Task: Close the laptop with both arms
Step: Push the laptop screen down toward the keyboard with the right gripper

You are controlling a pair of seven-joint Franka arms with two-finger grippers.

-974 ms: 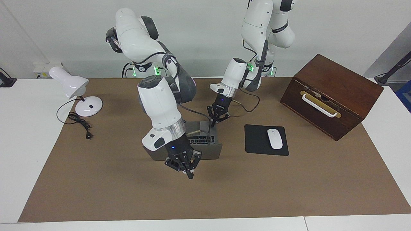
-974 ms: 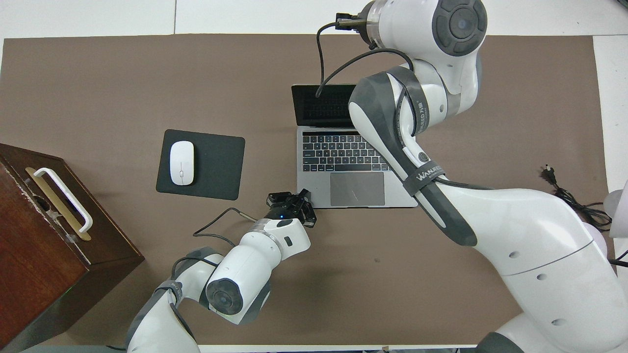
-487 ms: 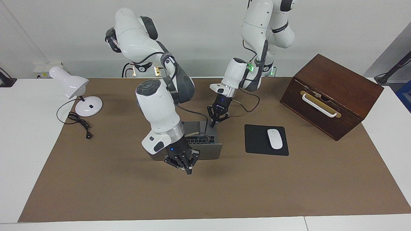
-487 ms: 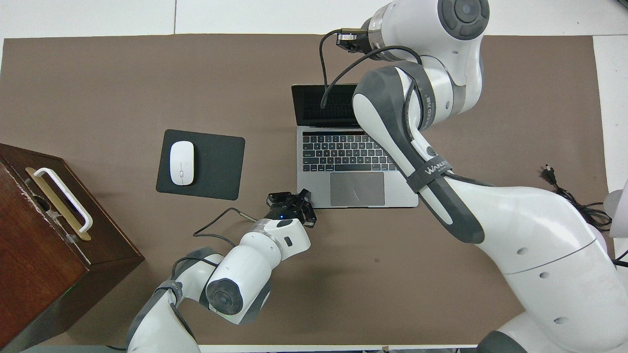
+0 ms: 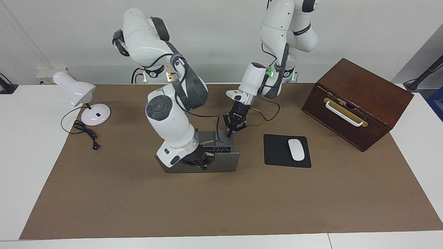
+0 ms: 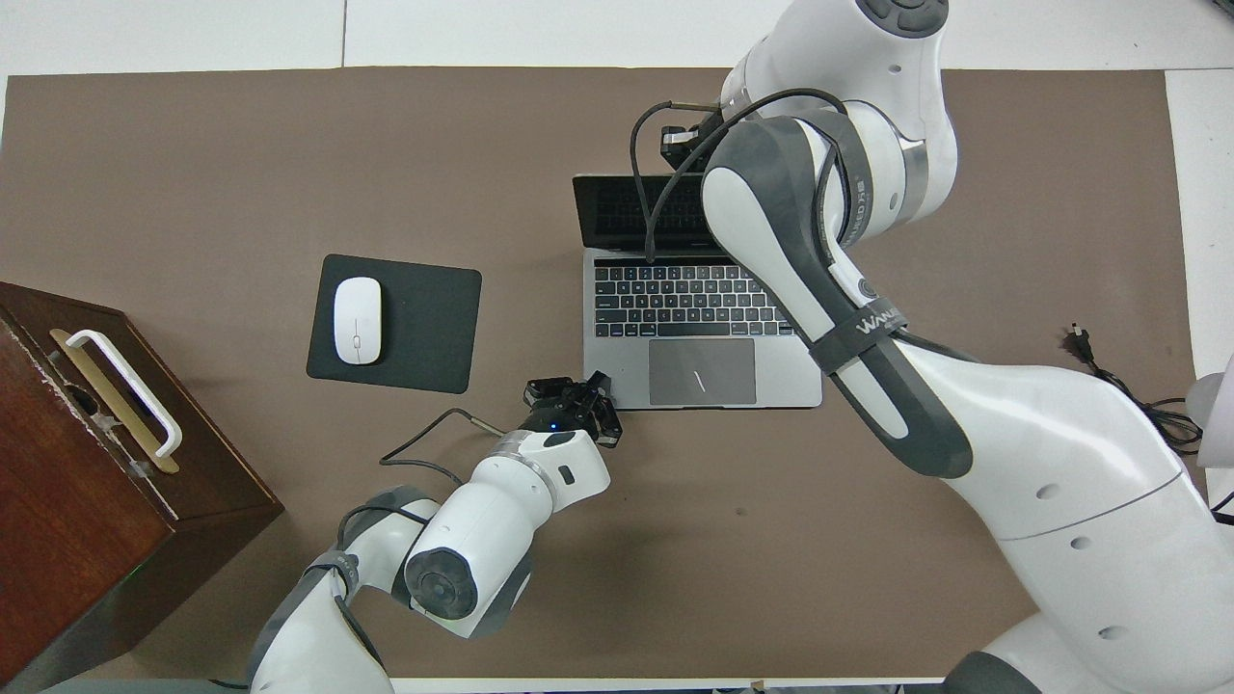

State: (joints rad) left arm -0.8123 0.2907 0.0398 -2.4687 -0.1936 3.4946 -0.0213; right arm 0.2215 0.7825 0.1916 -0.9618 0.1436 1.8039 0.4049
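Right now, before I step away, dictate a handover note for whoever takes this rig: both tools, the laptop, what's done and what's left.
Left tool: shut, holding nothing, tip down at the corner of the laptop base nearest the robots, toward the left arm's end; it looks to be touching.
Right tool: shut, holding nothing, at the outer face of the lid near its top edge.
Laptop: mid-table, open, lid raised, keyboard showing.
Done: both tools in place.
Left: push the lid down onto the base, probably with the left tool steadying it.
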